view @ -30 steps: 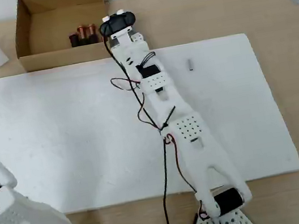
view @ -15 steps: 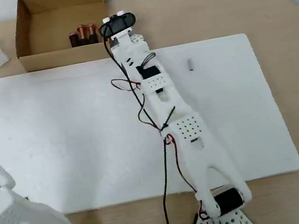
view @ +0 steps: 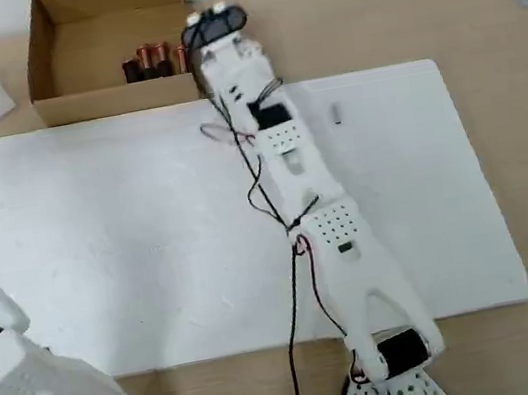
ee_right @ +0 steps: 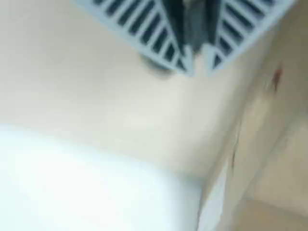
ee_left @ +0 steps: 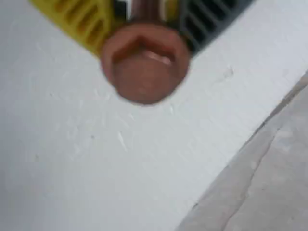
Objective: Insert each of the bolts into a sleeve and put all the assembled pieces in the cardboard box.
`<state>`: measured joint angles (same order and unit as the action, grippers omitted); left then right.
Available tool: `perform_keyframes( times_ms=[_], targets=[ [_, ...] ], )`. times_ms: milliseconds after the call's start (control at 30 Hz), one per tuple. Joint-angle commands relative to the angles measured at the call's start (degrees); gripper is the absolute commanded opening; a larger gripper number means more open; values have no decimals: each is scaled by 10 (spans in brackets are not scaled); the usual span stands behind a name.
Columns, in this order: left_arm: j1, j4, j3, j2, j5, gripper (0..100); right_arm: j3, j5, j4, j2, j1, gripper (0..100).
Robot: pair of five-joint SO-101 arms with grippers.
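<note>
Copper pieces point(view: 153, 62) lie in the cardboard box point(view: 37, 63) by its near wall. One more shows at the row's right end than a second ago, because the right arm point(view: 287, 153) has slid its wrist slightly away from the box's right corner. A small grey piece point(view: 336, 114) sits loose on the white mat point(view: 98, 235), well apart from the box. The left wrist view adds the left gripper point(ee_left: 146, 29) pinching a copper bolt point(ee_left: 144, 65), hex head sticking out, over the mat near the counter point(ee_left: 269, 192) edge. Right gripper point(ee_right: 195, 53): cannot tell its state.
</note>
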<state>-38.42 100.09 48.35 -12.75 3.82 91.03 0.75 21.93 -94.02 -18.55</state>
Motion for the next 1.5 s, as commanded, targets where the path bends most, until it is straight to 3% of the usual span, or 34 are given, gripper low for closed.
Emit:
perform_keyframes(
  times_ms=[0, 167, 433, 667, 767, 1167, 1467],
  targets=[
    [34, 4, 20, 63, 7, 4, 46, 5, 164, 80, 21, 12],
    [62, 4, -73, 116, 11, 3, 43, -64, 433, 240, 26, 12],
    [127, 4, -308, 297, 18, 3, 44, -70, 800, 432, 7, 12],
    [149, 4, -509, 518, 18, 4, 27, -84, 808, 561, 15, 12],
    [149, -3, -570, 599, 18, 5, -48, -85, 808, 637, 16, 12],
    [148, -113, -796, 737, 19, 5, -754, -88, 802, 1187, 14, 12],
    [149, -128, -891, 808, 42, 6, -1235, -88, 661, 1550, 16, 12]
  ],
)
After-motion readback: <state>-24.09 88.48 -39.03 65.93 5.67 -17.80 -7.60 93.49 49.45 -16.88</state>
